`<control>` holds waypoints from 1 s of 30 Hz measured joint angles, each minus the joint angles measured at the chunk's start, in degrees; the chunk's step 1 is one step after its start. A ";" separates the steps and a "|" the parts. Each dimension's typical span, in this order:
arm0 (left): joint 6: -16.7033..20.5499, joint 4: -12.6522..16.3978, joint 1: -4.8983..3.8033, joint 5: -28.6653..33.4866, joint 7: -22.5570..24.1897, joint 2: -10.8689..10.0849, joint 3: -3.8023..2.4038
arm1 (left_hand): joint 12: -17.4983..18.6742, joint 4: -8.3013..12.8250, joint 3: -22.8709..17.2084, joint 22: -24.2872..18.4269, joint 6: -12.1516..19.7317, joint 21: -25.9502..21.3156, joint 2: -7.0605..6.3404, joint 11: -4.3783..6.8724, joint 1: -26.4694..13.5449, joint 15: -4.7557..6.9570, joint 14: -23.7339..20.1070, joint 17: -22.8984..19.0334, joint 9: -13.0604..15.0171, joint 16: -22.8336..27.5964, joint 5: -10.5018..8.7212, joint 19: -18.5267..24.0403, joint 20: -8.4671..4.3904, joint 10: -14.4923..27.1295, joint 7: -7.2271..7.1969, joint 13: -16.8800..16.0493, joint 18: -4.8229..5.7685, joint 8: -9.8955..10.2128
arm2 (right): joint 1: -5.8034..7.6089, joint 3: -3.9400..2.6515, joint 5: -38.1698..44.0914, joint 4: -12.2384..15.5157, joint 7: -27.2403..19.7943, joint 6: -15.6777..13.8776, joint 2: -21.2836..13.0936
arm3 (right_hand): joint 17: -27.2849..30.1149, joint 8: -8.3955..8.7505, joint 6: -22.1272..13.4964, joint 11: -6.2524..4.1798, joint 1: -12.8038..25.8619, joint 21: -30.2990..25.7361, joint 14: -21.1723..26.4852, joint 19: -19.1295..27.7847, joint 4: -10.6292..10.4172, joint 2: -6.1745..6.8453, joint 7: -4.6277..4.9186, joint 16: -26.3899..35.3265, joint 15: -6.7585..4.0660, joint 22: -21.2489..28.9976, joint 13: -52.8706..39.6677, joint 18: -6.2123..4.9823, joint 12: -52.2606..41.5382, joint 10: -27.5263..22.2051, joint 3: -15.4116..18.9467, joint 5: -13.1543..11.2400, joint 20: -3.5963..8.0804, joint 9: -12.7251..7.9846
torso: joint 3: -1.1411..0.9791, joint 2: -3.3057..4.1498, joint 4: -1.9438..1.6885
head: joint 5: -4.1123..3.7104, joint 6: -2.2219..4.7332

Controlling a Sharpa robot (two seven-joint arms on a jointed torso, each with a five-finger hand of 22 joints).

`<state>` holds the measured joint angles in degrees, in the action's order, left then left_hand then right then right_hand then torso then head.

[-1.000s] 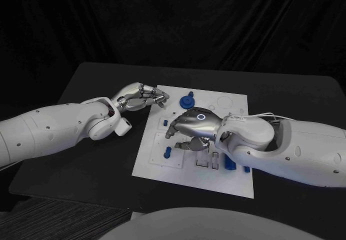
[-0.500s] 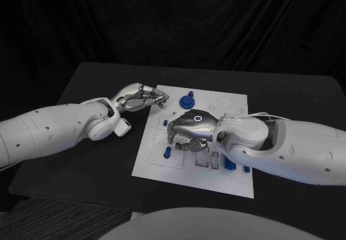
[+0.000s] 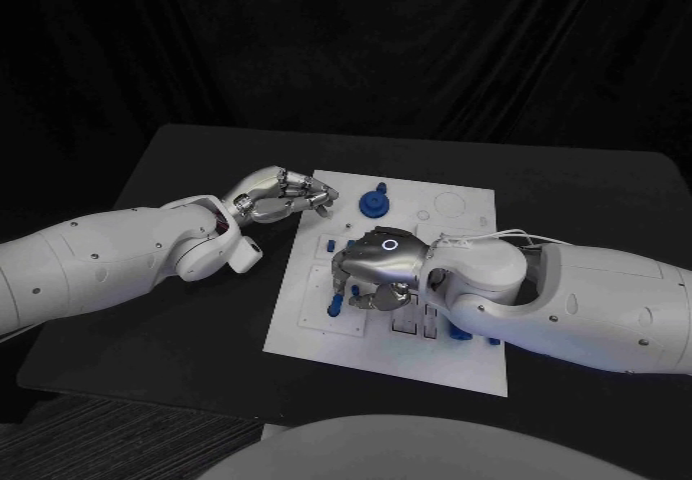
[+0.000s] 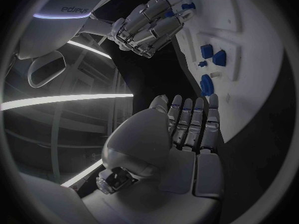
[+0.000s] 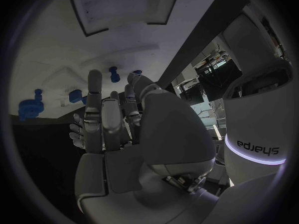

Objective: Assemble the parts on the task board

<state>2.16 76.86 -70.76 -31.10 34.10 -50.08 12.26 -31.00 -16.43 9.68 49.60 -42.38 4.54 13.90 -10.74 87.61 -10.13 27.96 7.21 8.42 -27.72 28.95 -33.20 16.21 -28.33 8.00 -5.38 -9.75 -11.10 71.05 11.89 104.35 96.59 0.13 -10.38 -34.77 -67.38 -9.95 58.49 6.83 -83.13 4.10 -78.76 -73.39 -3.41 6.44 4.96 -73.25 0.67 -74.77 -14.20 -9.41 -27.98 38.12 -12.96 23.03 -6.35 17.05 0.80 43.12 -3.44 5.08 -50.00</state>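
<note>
I am seeing the right hand [image 3: 378, 262] lying palm-down over the middle of the task board [image 3: 447, 362], and it is hiding whatever sits under it. Its fingers [image 3: 378, 297] are curling down toward the board near a small blue part [image 3: 336, 303], but I cannot tell whether they are pinching anything. In the right wrist view the fingers [image 5: 94, 102] are standing fairly straight and close together, with blue parts [image 5: 29, 107] showing beyond them on the board; nothing is visible between them there.

The right forearm is covering the board's right edge, so the blue pieces [image 3: 460, 328] beside the slots are only partly showing.

The left hand [image 3: 278, 194] is hovering at the board's far-left corner, over the bench [image 3: 173, 330], fingers curling inward, part open, with nothing visible in them. In the left wrist view its fingers [image 4: 190, 122] are lying side by side, pointing toward the board edge.

A round blue part [image 3: 376, 203] is standing on the far side of the board, just beside the left hand's fingertips, apart from them.
</note>
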 measured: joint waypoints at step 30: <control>-0.27 -0.31 0.16 0.00 -0.11 0.16 0.00 | 0.00 0.00 0.01 0.04 0.00 0.00 0.00 0.00 0.00 0.00 0.00 -0.05 0.01 0.00 0.00 0.00 0.00 0.00 0.00 0.00 0.00 0.00 | -0.13 -0.01 -1.65 0.31 -1.15 -0.95 0.20 | -0.92 -1.20 1.70 -0.01 1.15 0.51 -0.42 0.00 0.95 -2.07 -0.67 -1.40 0.42 -0.16 0.54 0.00 -0.64 0.44 -0.39 -2.02 0.00 3.48 | -0.06 -0.06 0.04 | -0.17 0.00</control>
<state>1.89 76.55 -70.60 -31.10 34.00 -49.93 12.26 -31.00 -16.43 9.69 49.64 -42.38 4.54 13.90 -10.74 87.61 -10.13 27.96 7.15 8.43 -27.72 28.95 -33.19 16.21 -28.33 8.00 -5.39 -9.74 -11.10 70.92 11.88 102.70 96.90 -1.02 -11.33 -34.58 -68.30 -11.15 60.19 6.81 -81.98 4.61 -79.18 -73.39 -2.46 4.38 4.29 -74.65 1.09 -74.93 -13.66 -9.41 -28.62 38.57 -13.35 21.00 -6.35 20.53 0.74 43.06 -3.40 4.91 -50.00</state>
